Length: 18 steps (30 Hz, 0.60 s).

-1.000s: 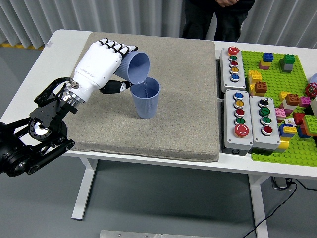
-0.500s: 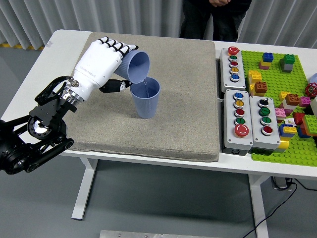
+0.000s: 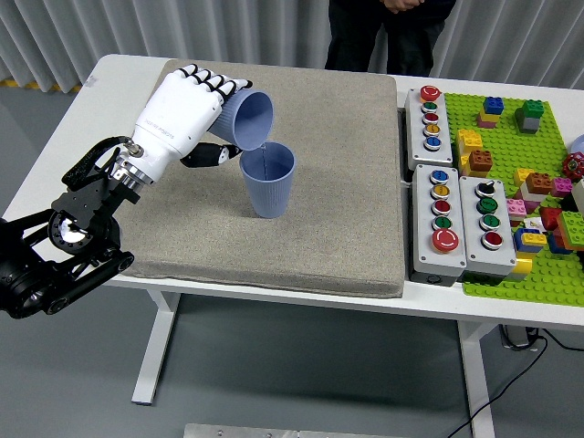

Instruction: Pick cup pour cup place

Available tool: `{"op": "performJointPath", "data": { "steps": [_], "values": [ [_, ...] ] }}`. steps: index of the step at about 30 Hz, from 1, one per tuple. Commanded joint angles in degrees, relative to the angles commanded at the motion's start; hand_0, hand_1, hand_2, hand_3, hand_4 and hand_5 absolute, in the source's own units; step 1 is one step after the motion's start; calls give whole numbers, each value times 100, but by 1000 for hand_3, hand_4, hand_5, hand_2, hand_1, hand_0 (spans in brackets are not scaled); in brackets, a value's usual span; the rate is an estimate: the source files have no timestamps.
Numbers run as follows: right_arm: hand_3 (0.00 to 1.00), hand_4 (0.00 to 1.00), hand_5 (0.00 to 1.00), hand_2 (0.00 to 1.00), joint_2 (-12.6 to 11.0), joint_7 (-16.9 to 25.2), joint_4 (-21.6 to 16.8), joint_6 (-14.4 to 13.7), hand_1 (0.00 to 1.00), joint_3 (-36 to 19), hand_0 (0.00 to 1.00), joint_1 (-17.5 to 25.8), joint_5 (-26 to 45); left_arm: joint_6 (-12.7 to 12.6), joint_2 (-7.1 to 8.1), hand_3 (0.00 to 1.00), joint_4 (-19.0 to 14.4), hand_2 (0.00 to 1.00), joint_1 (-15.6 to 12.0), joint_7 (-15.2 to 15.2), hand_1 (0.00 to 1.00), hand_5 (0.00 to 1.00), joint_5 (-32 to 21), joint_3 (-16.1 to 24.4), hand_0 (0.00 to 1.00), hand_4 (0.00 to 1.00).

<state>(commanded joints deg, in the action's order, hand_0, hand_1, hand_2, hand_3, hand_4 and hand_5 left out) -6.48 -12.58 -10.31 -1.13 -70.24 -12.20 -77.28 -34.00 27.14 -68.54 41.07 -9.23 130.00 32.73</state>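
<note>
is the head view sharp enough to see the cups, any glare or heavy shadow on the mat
Head view: sharp overall, with both the tilted cup in the left hand and the upright cup crisply edged. Lighting is soft and even; the grey mat shows only faint shadow beside the upright cup and no glare. Straight table edges bow slightly near the frame's borders.

A square grey felt mat (image 3: 301, 228) covers the left and middle of the white bench (image 3: 109, 100). On the mat's left-centre stands an upright blue plastic cup (image 3: 268, 181); a second blue plastic cup (image 3: 246, 119), tilted, sits just above and left of it, gripped in the white left robot hand (image 3: 187, 114). Right of the mat lie three grey push-button boxes (image 3: 456, 219), and right of those a green building-brick baseplate (image 3: 520, 155) carrying bricks. A person in dark clothing (image 3: 383, 32) stands behind the bench.
</note>
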Motion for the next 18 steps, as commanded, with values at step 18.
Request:
{"op": "performJointPath", "data": {
  "steps": [18],
  "values": [
    [581, 2, 2, 575, 6, -1, 0, 1, 656, 15, 689, -14, 16, -53, -36, 545, 69, 529, -22, 1, 547, 264, 0, -27, 592, 685]
  ]
}}
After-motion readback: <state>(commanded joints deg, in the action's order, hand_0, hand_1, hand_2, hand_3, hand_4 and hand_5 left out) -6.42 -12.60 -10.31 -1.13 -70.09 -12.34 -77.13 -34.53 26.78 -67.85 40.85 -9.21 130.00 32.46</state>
